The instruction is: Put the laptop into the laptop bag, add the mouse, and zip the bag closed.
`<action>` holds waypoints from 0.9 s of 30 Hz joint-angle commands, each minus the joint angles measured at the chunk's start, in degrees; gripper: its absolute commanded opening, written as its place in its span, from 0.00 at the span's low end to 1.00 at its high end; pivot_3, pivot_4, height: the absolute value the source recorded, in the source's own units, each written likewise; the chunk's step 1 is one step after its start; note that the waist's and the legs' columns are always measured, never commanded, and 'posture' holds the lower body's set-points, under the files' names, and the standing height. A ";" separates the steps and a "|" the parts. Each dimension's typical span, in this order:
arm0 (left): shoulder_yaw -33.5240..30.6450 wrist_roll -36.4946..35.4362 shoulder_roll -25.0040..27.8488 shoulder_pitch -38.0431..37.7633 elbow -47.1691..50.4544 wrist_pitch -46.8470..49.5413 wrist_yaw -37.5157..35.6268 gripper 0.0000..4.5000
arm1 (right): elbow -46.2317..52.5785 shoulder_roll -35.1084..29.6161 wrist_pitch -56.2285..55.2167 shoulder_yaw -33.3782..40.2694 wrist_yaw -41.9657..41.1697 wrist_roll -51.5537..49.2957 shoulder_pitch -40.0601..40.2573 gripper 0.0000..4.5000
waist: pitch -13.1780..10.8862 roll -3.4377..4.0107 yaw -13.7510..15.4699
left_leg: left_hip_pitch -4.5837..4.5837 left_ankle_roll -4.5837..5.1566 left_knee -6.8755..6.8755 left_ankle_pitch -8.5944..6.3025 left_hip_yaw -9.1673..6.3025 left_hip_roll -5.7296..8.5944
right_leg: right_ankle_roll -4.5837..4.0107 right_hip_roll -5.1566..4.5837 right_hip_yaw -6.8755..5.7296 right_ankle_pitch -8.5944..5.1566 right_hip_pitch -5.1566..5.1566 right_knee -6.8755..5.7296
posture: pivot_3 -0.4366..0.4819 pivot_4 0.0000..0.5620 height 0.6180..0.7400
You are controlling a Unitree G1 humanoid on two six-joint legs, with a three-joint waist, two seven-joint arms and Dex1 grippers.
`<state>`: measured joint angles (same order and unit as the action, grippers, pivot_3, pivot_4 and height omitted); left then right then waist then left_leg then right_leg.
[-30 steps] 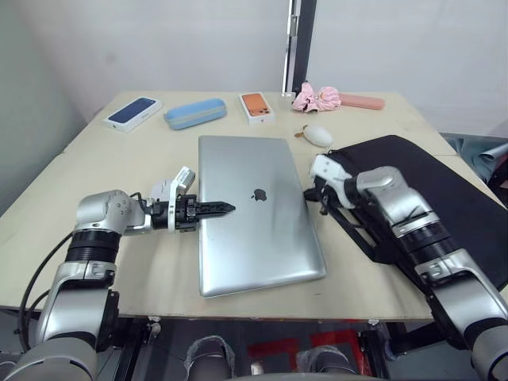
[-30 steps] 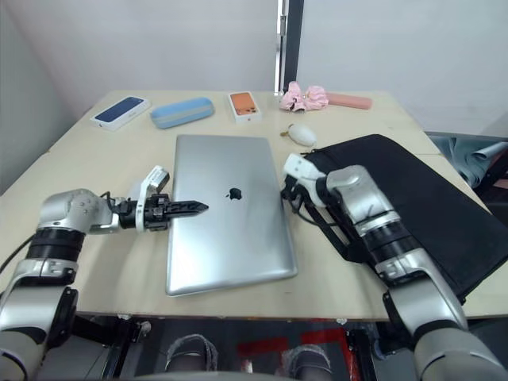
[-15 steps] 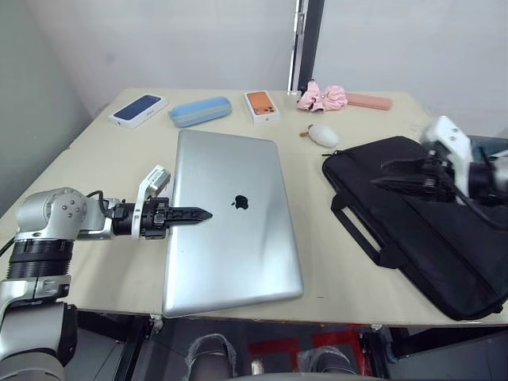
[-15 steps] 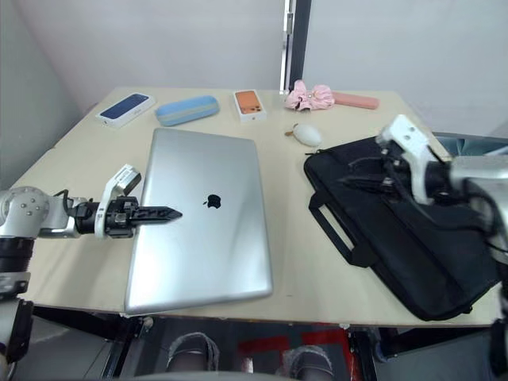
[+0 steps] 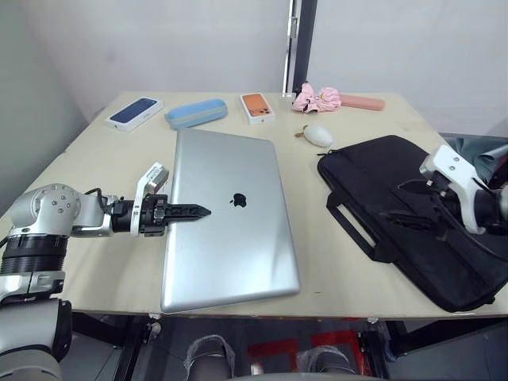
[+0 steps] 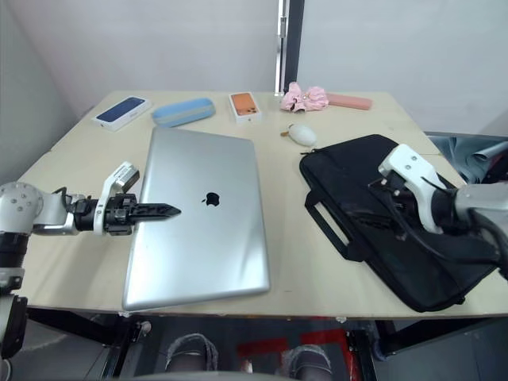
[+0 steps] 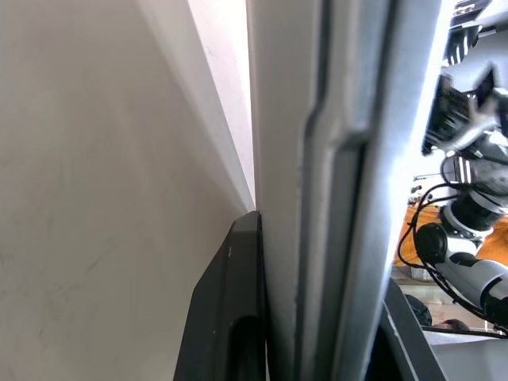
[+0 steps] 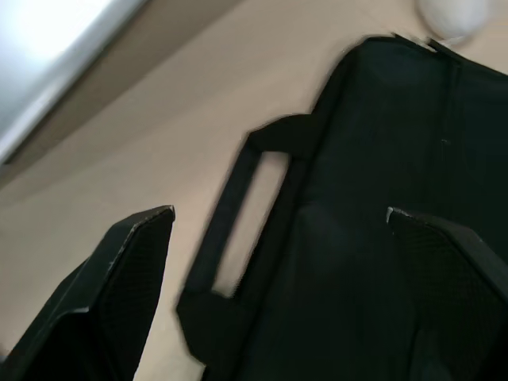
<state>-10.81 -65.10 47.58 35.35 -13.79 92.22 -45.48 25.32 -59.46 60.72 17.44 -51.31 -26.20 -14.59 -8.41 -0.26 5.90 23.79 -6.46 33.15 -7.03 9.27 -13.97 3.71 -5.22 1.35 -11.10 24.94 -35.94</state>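
Left gripper (image 5: 186,212): clamped on the left long edge of the laptop; one black finger lies across the lid, pointing toward the logo, and the left wrist view shows the other finger under the edge.
Laptop (image 5: 238,246): closed, silver, its left side lifted off the table (image 5: 103,159); long axis runs from the table's near edge toward its far edge, slightly angled.
Mouse (image 5: 319,136): small and white, beyond the laptop's far right corner, just off the bag's far corner.
Laptop bag (image 5: 381,175): flat and black, to the right of the laptop with bare table between; handles (image 5: 353,230) face the laptop.
Right gripper (image 6: 373,210): spread wide, holding nothing, over the bag's middle.
Key relation: the bag lies rightward of the held laptop, so the laptop likely travels sideways; the right arm is nearer the bag's opening.
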 commanded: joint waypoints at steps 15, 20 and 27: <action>-3.08 -4.46 -2.85 2.38 0.05 0.28 1.68 0.07 | -5.26 5.91 -9.03 -14.20 9.76 7.81 -0.74 1.00 | 0.00 -0.01 0.12 | 0.24 0.01 0.10 0.01 -0.11 0.00 | 0.02 0.00 -0.07 0.00 0.10 -0.05 | 0.48 0.27 1.00; -3.25 -3.74 -3.60 2.54 -0.39 0.28 1.82 0.07 | -6.43 6.83 -9.13 -17.01 11.65 10.26 -1.15 1.00 | 0.00 -0.01 0.15 | 0.23 0.01 0.14 0.01 -0.16 0.01 | 0.03 0.00 -0.08 0.01 0.07 -0.08 | 0.48 0.27 1.00; -3.35 -3.21 -3.98 2.68 -0.66 0.27 1.68 0.07 | -7.51 7.96 -9.04 -18.77 12.49 11.93 -1.98 1.00 | 0.00 -0.01 0.10 | 0.23 0.00 0.16 0.01 -0.17 0.01 | 0.03 0.01 -0.08 0.01 0.07 -0.11 | 0.48 0.27 1.00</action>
<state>-10.83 -66.61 43.63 35.49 -15.18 92.23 -41.86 16.87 -51.71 51.88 -1.57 -39.24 -14.65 -15.63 -8.40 -0.28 6.00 24.02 -6.46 33.31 -7.02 9.09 -13.97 3.74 -5.21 1.27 -11.09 25.01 -36.05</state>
